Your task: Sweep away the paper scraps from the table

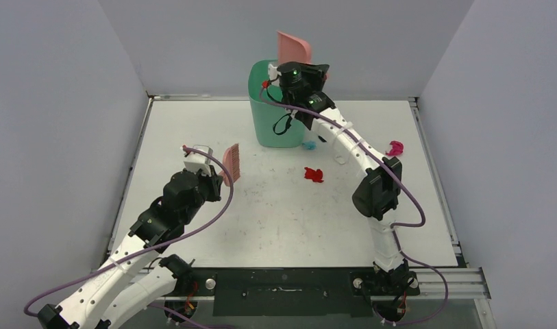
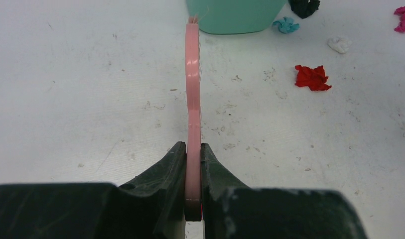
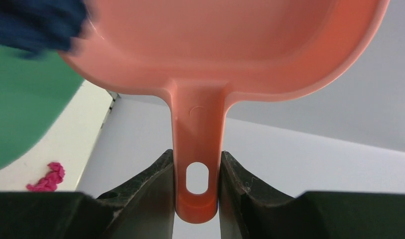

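My left gripper is shut on the pink hand brush and holds it edge-on above the white table. My right gripper is shut on the handle of the pink dustpan, which is raised and tipped over the green bin. A blurred dark blue scrap is at the pan's left edge above the bin. On the table lie a red scrap, a light blue scrap, a magenta scrap, a white scrap and a black scrap.
The green bin stands at the table's back middle, against the grey rear wall. Grey walls close in the left, right and back. The right arm reaches across the right half of the table, above the scraps beside the bin. A metal rail runs along the near edge.
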Controlling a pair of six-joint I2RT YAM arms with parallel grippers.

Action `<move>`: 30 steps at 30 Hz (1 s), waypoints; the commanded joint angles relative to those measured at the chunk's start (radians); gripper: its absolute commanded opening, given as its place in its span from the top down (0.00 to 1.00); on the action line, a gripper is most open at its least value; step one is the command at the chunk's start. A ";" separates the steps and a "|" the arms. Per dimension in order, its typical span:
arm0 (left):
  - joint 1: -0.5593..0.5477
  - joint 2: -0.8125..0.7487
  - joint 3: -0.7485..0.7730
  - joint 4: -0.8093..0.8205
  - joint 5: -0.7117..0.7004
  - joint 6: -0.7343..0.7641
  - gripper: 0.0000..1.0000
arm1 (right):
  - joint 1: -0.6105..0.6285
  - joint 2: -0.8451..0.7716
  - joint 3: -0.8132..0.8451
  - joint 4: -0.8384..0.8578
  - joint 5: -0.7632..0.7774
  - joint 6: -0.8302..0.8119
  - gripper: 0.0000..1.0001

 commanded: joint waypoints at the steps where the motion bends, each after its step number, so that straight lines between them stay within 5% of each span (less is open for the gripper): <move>1: -0.008 -0.015 0.011 0.039 -0.018 0.011 1.00 | 0.025 -0.070 -0.062 0.158 0.075 -0.198 0.95; 14: -0.011 -0.013 0.011 0.041 -0.015 0.011 1.00 | 0.032 -0.112 -0.090 0.125 0.043 -0.263 0.95; 21: -0.012 -0.001 0.010 0.041 -0.005 0.012 1.00 | 0.036 -0.140 -0.030 -0.012 -0.066 -0.116 0.95; 30: -0.014 0.009 0.008 0.043 -0.002 0.012 1.00 | 0.032 -0.251 0.002 -0.223 -0.385 0.115 0.95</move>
